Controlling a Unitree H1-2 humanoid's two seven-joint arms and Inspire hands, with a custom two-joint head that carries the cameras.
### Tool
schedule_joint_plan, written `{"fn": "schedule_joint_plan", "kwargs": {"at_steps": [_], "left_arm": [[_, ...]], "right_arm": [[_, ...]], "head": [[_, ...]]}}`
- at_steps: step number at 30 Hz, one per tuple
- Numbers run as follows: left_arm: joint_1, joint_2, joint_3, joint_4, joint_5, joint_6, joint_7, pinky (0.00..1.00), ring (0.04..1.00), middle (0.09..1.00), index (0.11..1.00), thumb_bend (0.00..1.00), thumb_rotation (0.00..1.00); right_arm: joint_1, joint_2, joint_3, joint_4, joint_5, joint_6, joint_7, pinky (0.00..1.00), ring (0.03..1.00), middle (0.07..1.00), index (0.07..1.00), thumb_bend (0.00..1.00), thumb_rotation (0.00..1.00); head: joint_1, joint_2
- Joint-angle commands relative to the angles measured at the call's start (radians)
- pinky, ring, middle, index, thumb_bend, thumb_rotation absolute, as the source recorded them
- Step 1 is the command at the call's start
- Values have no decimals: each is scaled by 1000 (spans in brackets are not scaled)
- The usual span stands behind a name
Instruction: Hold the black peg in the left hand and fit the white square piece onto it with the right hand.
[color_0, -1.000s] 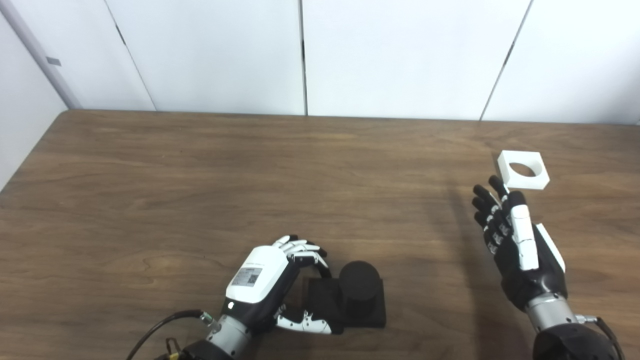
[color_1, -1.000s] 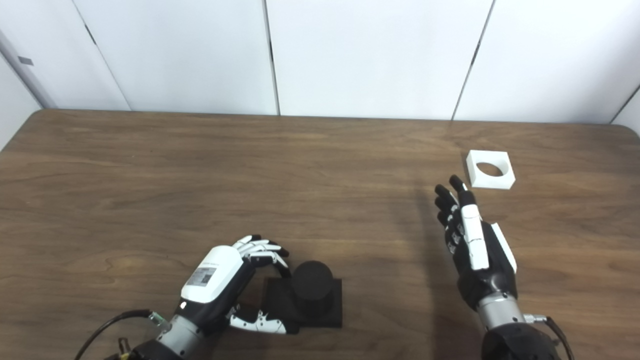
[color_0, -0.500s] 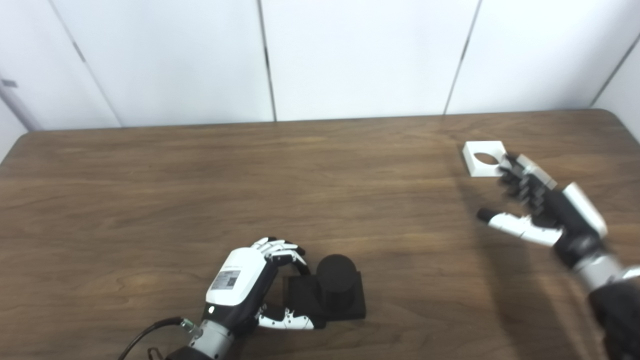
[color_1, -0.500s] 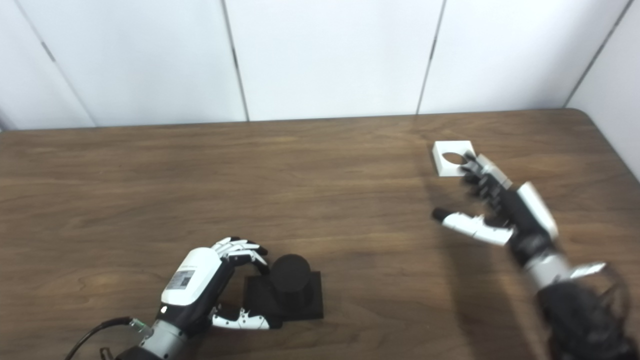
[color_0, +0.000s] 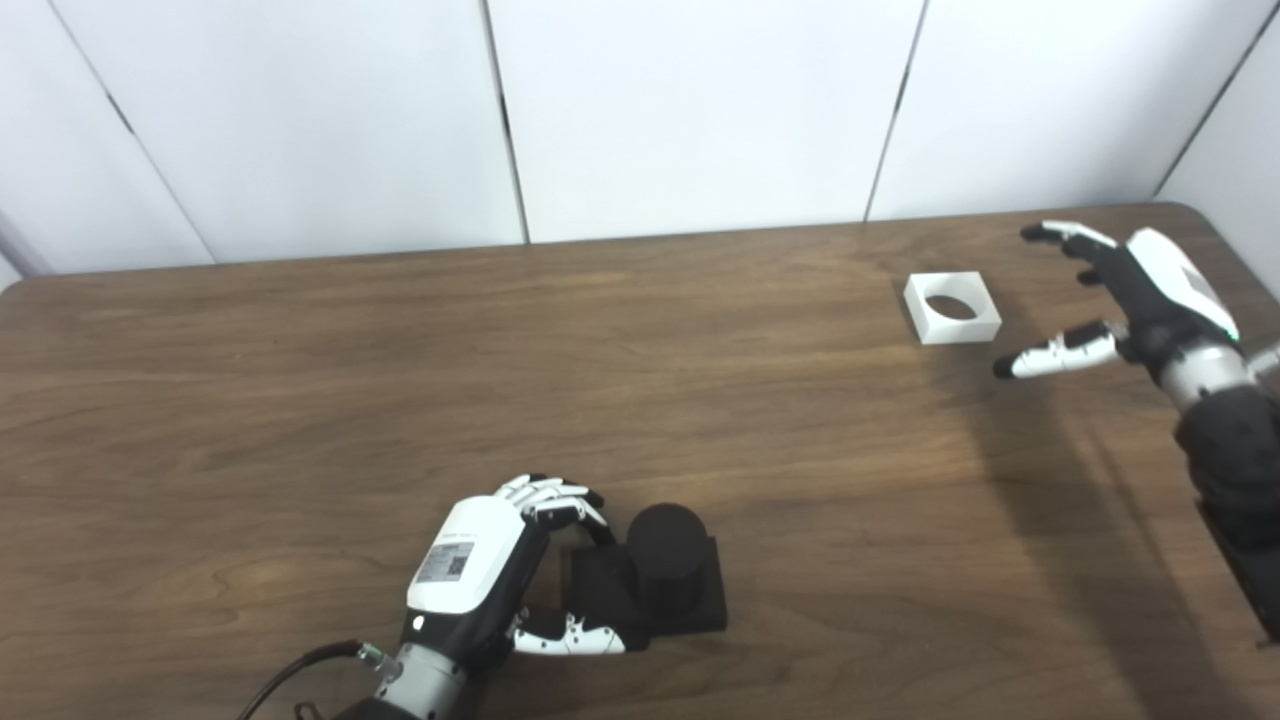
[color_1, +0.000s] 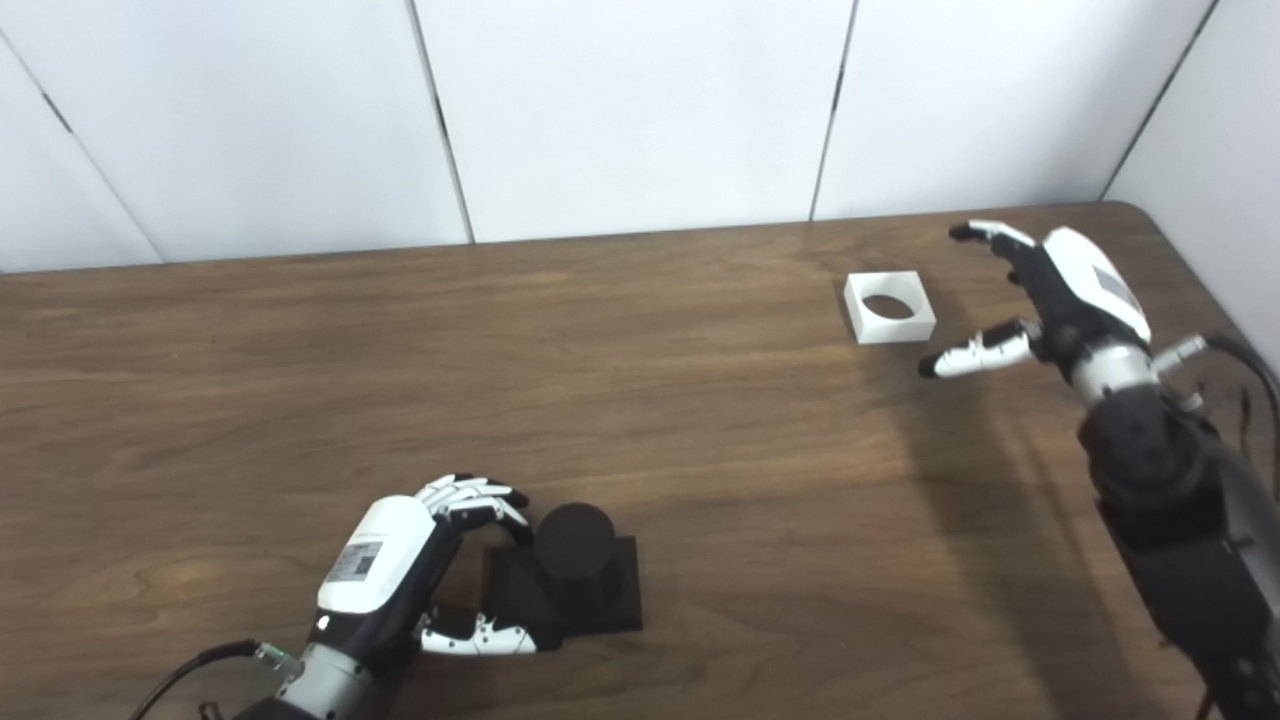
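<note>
Fingers (color_0: 1055, 236) and thumb of the right hand (color_0: 1130, 290) are spread wide and empty, just beside the white square piece (color_0: 952, 308) lying flat on the table (color_0: 300, 380) — seemingly framing it for a side pinch. Left hand (color_0: 480, 575) curls its fingers around the base of the black peg (color_0: 665, 575), near the table's front edge — likely steadying it upright for the fit.

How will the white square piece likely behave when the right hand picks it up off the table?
The white square piece looks rigid, likely light plastic. It lies flat with straight sides, so it should not roll. The open right hand beside it might nudge it along the smooth table before gripping.
</note>
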Motion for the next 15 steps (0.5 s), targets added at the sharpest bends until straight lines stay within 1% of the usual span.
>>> {"fn": "schedule_joint_plan", "kwargs": {"at_steps": [1,4,7,10,15], "left_arm": [[21,17,-11,55,34,20,-28,891,824,763,488,518,54],[20,15,-16,58,37,22,-24,889,823,763,487,518,54],[20,14,-19,58,40,25,-23,888,824,764,487,518,55],[20,14,-20,59,38,24,-20,889,824,764,488,518,55],[21,16,-21,59,39,24,-18,890,825,765,488,518,55]], "right_arm": [[-86,-51,20,25,-58,-48,8,882,931,925,867,882,117],[-136,-60,55,96,-91,-94,8,930,932,925,861,888,107],[-170,-59,77,145,-111,-119,15,949,936,927,862,893,114],[-217,-57,116,207,-152,-142,20,947,931,923,864,888,128],[-269,-40,144,270,-173,-139,48,952,934,923,871,893,148]], "head": [[0,-1],[3,-4],[3,-4],[1,-6],[-8,-10]]}}
